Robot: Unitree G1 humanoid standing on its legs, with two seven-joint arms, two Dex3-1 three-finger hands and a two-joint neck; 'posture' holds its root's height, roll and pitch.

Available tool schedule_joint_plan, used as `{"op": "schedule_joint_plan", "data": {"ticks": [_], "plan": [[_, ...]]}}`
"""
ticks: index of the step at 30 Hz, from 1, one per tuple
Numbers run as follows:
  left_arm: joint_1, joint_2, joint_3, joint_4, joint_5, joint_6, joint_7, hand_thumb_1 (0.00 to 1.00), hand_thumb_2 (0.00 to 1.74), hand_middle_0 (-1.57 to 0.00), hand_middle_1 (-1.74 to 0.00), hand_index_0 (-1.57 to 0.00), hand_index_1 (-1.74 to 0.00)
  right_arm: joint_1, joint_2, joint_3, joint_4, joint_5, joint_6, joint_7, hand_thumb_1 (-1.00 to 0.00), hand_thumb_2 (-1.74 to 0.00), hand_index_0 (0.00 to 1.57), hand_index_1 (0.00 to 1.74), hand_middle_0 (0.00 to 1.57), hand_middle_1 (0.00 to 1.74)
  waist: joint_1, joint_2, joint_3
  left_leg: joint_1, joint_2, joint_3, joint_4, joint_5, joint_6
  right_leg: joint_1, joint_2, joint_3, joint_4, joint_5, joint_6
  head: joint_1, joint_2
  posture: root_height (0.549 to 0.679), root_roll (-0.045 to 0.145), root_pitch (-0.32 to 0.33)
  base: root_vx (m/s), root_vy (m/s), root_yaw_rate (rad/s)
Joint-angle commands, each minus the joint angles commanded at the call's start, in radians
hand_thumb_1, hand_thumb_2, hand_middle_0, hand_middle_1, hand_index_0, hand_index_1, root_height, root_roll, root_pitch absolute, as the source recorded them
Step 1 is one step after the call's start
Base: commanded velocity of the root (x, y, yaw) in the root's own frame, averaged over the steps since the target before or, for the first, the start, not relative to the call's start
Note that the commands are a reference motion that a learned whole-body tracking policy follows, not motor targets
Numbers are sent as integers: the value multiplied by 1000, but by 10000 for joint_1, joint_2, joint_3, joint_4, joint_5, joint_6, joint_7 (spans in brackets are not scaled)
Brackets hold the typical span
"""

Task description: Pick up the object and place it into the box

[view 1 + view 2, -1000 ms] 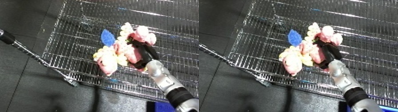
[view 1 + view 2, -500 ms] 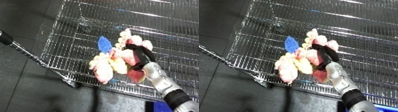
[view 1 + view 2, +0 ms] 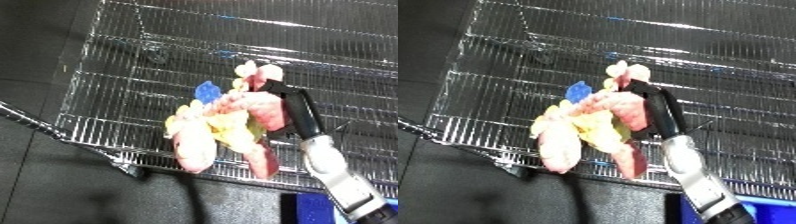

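A soft toy (image 3: 226,127) in pink, yellow and cream, with a blue patch (image 3: 207,91) on its far side, hangs over the wire basket (image 3: 133,65). My right hand (image 3: 298,110) comes up from the lower right and is shut on the toy's right side, with the pink limbs dangling below it toward the basket's near rim (image 3: 107,150). The toy is lifted off the wire floor. My left hand shows in neither view.
The wire basket fills most of both views, with its rim running from the left edge down to the lower middle. A dark floor (image 3: 53,195) lies to the left and below. A blue object (image 3: 311,210) peeks in at the lower right edge.
My right hand has lifted the toy higher and brought it toward the near rim, so the toy now looms larger and hangs lower in view. The camera has also shifted.
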Motion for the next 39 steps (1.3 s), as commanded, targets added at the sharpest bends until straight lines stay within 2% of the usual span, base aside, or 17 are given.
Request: {"op": "schedule_joint_plan", "data": {"ticks": [6,15,20,25,32,39], "plan": [[-48,-281,165,-92,186,217,73,1000,1740,-1570,-1740,-1570,-1740,2159,406,-2025,-2574,-133,-310,-387,-1000,-1740,1570,1740,1570,1740,-555,-73,0,394,72,182,41,-100,57,314,-25,101,-45,-23,15,305,-176,624,68,-57,-8,-4,-140],[13,-395,320,-314,290,420,18,1000,1740,-1570,-1740,-1570,-1740,3976,775,-4370,-4103,-48,-819,-996,-1000,-1740,1570,1740,1570,1740,-1338,-138,0,997,129,447,169,-335,86,839,18,313,-209,-82,5,1433,-268,626,73,-98,20,24,-157],[174,-369,401,-288,275,482,-87,1000,1740,-1570,-1740,-1570,-1740,4816,902,-5583,-4371,137,-1089,-1315,-1000,-1740,1570,1740,1570,1740,-1759,-155,0,1299,181,638,251,-500,89,1057,74,437,-319,-87,-6,2148,-270,627,74,-112,25,40,-164],[326,-359,468,-172,208,479,-131,1000,1740,-1570,-1740,-1570,-1740,5491,993,-6669,-4465,214,-1316,-1704,-1000,-1740,1570,1740,1570,1740,-2195,-122,-4,1572,237,906,243,-623,82,1192,129,585,-499,-22,9,2881,-176,629,75,-116,17,54,-179],[445,-400,498,-5,82,389,-150,1000,1740,-1570,-1740,-1570,-1740,6179,1094,-7666,-4275,383,-1555,-2159,-1000,-1740,1570,1740,1570,1740,-2747,-28,-59,1838,255,1277,179,-721,81,1241,186,811,-746,95,19,3806,-261,631,78,-110,4,54,-167],[444,-494,487,233,-131,216,-113,1000,1740,-1570,-1740,-1570,-1740,6605,1301,-8432,-3121,1311,-1962,-2543,-1000,-1740,1570,1740,1570,1740,-3169,123,-154,2070,259,1565,44,-757,55,1280,203,964,-958,187,21,4662,-185,634,82,-104,5,36,-117]]}}
